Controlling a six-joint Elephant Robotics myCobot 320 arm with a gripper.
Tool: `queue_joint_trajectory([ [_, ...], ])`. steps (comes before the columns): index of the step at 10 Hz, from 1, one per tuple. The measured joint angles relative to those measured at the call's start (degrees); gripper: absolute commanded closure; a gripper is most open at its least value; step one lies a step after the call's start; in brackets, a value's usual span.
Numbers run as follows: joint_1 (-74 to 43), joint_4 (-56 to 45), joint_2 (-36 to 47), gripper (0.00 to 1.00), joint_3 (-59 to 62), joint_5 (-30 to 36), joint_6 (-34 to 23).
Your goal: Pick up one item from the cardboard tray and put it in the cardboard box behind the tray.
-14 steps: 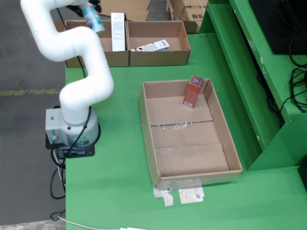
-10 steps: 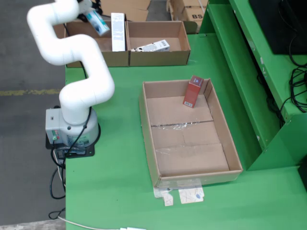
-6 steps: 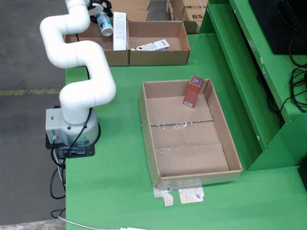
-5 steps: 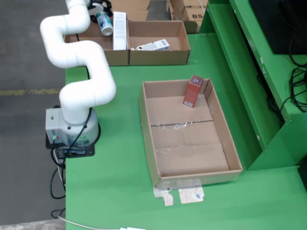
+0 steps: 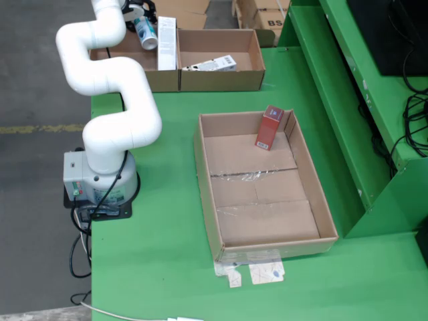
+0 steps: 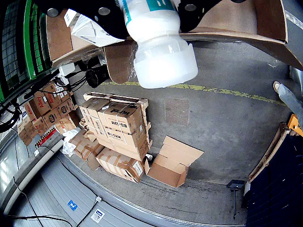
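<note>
In the fixed view the gripper (image 5: 138,13) hangs over the left compartment of the box (image 5: 221,80) behind the tray (image 5: 207,194), clamped on a white bottle (image 5: 144,33) with a teal label. The bottle tilts, its long axis running down and right from the claw, just left of a tall white carton (image 5: 165,43) standing in the box; a red carton (image 5: 269,127) leans in the tray's far corner. In the wrist view the bottle (image 6: 158,45) sits between the closed jaws, pointing past the box wall (image 6: 255,28) toward the floor, so the release likely needs it lower inside.

White tubular arm (image 5: 110,73), grey base (image 5: 93,180), black cables (image 5: 80,234).
</note>
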Motion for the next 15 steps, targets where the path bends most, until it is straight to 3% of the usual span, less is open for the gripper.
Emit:
queue_joint_trajectory([
  [9, 0.7, 0.0, 0.0, 1.0, 0.0, 0.0, 0.9],
  [13, 14.7, 1.8, 1.9, 1.0, 0.9, -0.6, 14.0],
  [15, 18.2, 1.8, 1.9, 1.0, 0.9, -0.9, 15.6],
])
